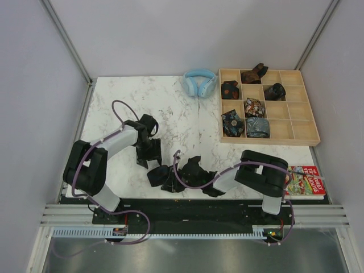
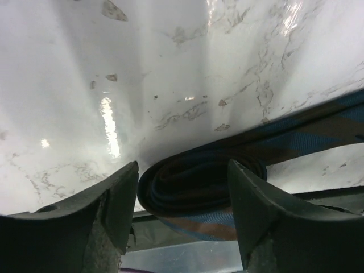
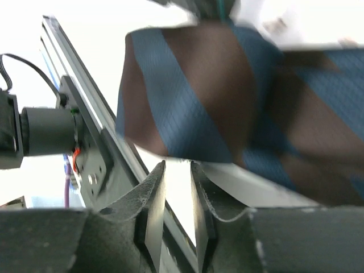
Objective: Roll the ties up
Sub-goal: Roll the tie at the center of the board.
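A tie striped blue and brown lies partly rolled on the white marble table, its loose tail running off to the right. My left gripper is open, and the roll sits between its two dark fingers. In the right wrist view the tie's broad end hangs blurred just beyond my right gripper, whose jaws stand a narrow gap apart with nothing between them. From above, the left gripper and the right gripper meet near the table's front edge.
A wooden compartment tray at the back right holds several rolled ties. Light blue headphones lie beside it. A colourful book rests at the front right. The metal frame rail runs close by the right gripper.
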You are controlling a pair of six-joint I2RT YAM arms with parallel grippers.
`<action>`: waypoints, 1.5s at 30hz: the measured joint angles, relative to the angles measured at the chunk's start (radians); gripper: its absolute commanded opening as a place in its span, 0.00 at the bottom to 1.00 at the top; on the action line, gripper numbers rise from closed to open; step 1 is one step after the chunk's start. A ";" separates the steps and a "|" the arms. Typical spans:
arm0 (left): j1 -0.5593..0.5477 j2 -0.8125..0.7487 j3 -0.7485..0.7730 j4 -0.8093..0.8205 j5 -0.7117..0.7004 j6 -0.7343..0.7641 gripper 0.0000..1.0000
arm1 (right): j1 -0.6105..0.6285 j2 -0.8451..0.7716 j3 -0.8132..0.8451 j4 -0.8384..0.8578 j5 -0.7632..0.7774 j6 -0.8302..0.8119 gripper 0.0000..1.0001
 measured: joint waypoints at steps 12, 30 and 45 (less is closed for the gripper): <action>0.053 -0.341 -0.011 -0.025 -0.180 -0.077 0.90 | 0.021 -0.388 0.017 -0.453 0.008 -0.068 0.36; 0.050 -0.792 -0.301 -0.013 -0.144 -0.275 0.82 | -0.153 -0.119 0.465 -0.828 -0.097 -0.157 0.24; 0.010 -0.794 -0.344 0.029 -0.119 -0.315 0.76 | -0.214 -0.057 0.396 -0.780 -0.166 -0.164 0.23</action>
